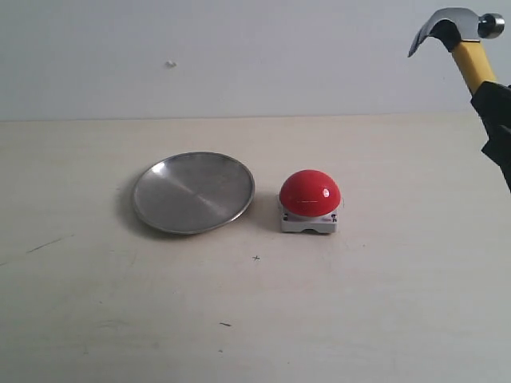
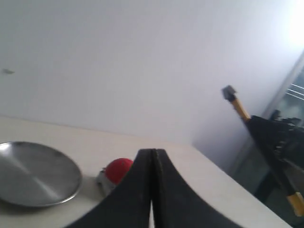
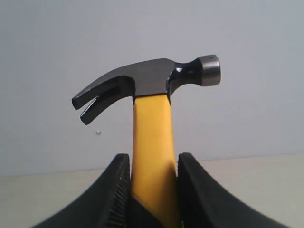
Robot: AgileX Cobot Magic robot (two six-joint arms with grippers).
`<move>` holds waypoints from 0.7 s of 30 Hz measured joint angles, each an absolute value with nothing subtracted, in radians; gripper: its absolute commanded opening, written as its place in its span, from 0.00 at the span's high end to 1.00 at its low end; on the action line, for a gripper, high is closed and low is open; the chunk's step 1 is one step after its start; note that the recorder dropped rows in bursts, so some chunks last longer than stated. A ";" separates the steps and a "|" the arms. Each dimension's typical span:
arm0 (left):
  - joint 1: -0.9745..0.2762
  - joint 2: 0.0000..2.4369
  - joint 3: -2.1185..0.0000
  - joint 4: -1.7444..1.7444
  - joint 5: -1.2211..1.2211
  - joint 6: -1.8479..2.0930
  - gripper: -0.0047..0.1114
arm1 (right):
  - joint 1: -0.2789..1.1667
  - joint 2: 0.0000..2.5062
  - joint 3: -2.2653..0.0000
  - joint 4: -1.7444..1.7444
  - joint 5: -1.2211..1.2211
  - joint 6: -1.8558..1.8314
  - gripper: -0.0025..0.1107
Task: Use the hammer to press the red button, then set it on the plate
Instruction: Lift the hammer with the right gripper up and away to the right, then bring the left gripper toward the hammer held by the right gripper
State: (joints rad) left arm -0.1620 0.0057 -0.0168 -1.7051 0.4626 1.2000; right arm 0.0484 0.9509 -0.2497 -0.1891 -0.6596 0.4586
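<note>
- Hammer (image 1: 465, 40) hangs high at the exterior view's right edge, about 2 o'clock from the red button (image 1: 310, 194). Its head is up, with the right gripper (image 3: 153, 164) clamped on the yellow handle.
- Plate (image 1: 194, 192) lies at the button's 9 o'clock — edges near, not touching.
- Left gripper (image 2: 153, 159): fingers pressed together.
- Open table (image 1: 359, 319) spreads toward 6 o'clock.
</note>
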 measured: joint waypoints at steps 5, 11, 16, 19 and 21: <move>-0.162 0.058 -0.078 -1.734 0.563 1.199 0.84 | 0.048 0.951 -0.250 -0.227 -0.678 0.516 0.98; -0.162 0.268 -0.151 -1.734 0.607 1.212 0.67 | 0.048 0.951 -0.332 -0.234 -0.650 0.469 0.98; -0.162 0.516 -0.276 -1.734 0.697 1.250 0.57 | 0.048 0.971 -0.492 -0.210 -0.475 0.436 0.98; -0.162 0.703 -0.363 -1.736 0.797 1.279 0.57 | 0.059 1.007 -0.542 -0.188 -0.404 0.433 0.98; -0.167 0.825 -0.409 -1.736 0.860 1.295 0.57 | 0.090 1.029 -0.544 -0.155 -0.390 0.418 0.98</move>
